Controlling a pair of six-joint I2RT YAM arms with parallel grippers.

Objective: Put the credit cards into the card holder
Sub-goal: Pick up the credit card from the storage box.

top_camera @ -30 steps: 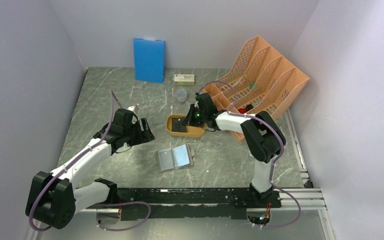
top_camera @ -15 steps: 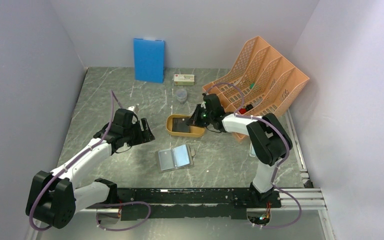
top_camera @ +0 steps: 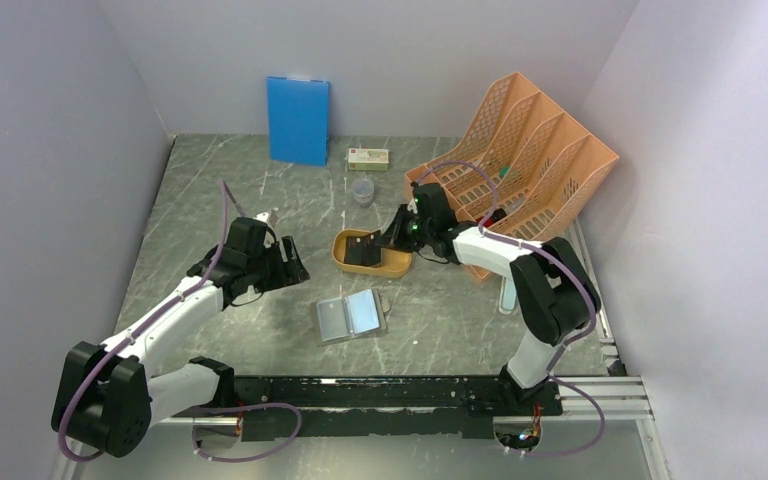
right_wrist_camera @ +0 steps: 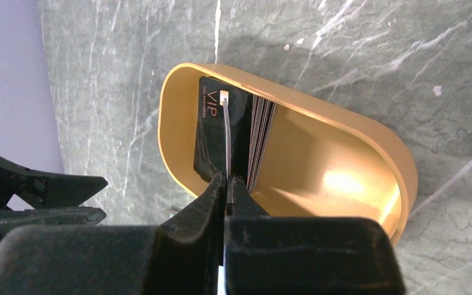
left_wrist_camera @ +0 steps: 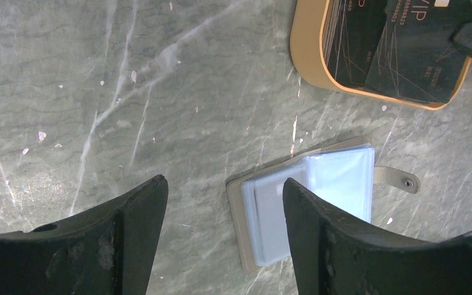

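R gripper (right_wrist_camera: pixel 226 184): jaws pinched almost flat together on one credit card (right_wrist_camera: pixel 227 132). The card stands on edge and runs straight out ahead of the tips, showing in the wrist view as a thin pale line. A black face printed "VIP" sits just left of that line; can't tell if it's the same card or another. The rest of the credit cards (right_wrist_camera: pixel 259 132) stand as a leaning stack just right of the held one, all inside the yellow tray (right_wrist_camera: pixel 369 132) directly below and ahead of the tips. From the top cam, R gripper (top_camera: pixel 382 240) reaches into the tray (top_camera: pixel 392 268) from its right end, w/ the orange file rack (top_camera: pixel 530 150) behind the arm.

L gripper (left_wrist_camera: pixel 224 187): jaws wide apart, nothing btwn them, hanging above the marble table (left_wrist_camera: pixel 98 92). The card holder (left_wrist_camera: pixel 344 184) lies open and flat below it, pale blue pockets up, partly hidden behind one finger. Its strap w/ snap stud (left_wrist_camera: pixel 405 182) sticks out on the side away from the fingers. Tray w/ cards is farther ahead, apart from the holder.

Top cam: card holder (top_camera: pixel 350 316) is near L gripper (top_camera: pixel 296 268), on the side toward the arm bases. It's well apart from the R gripper.
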